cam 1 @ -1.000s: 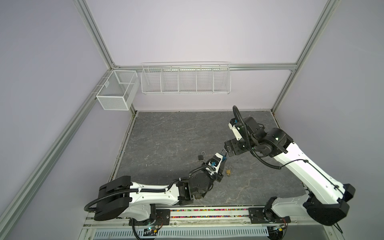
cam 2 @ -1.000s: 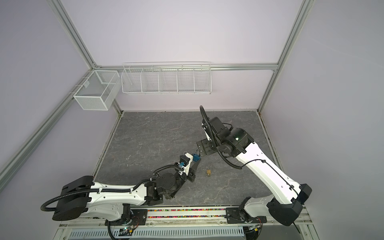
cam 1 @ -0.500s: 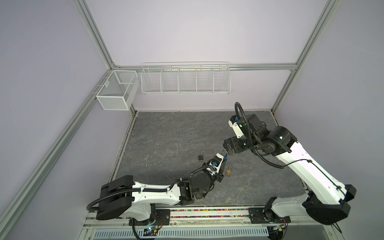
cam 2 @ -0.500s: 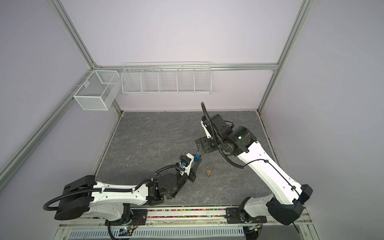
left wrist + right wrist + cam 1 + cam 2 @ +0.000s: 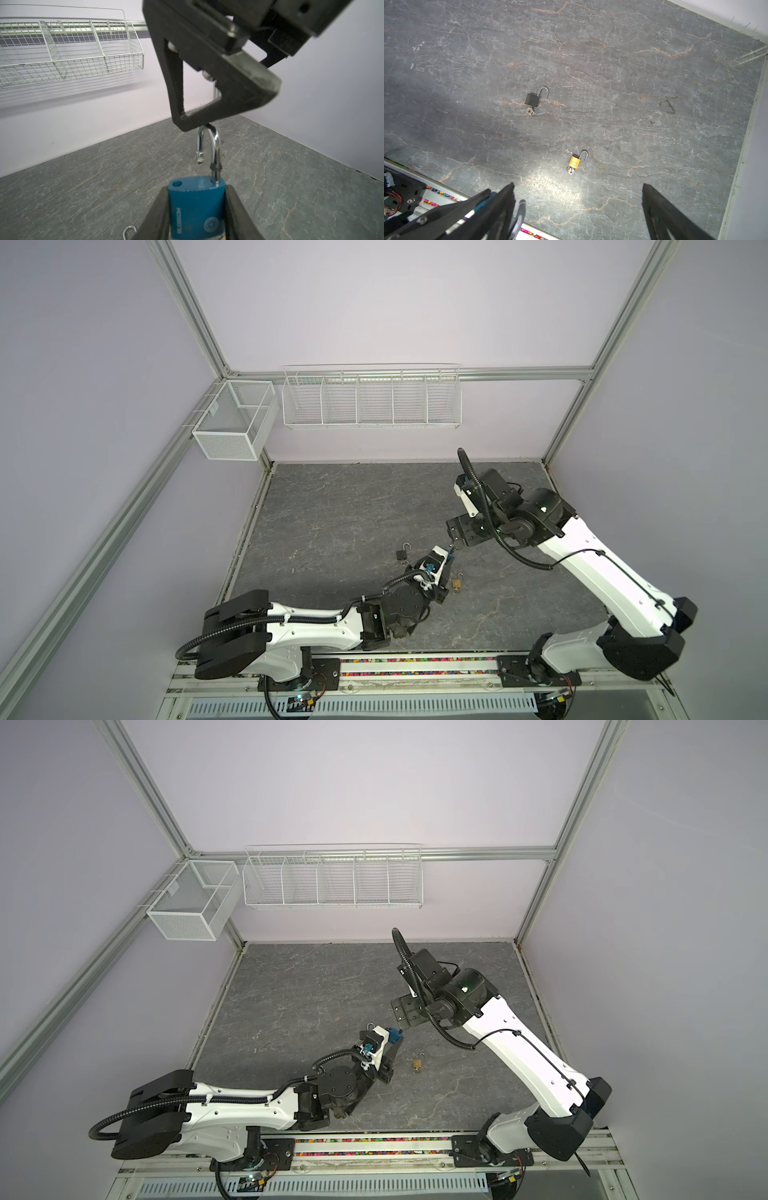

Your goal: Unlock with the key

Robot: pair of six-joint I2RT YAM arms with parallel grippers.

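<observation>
Showing what looks like the end of the unlocking step: the left gripper [image 5: 196,199] clamps the blue lock [image 5: 195,209] at lower centre of the left wrist view, and one leg of the shackle [image 5: 215,149] is out of the body. The right gripper [image 5: 577,187] stands wide and empty, with one finger [image 5: 245,89] just over the shackle; contact cannot be told. The next move probably calls for closing that gripper on the shackle and then opening the left one. The key is cut off — the black lock's shackle [image 5: 129,230] shows at the lower edge.
</observation>
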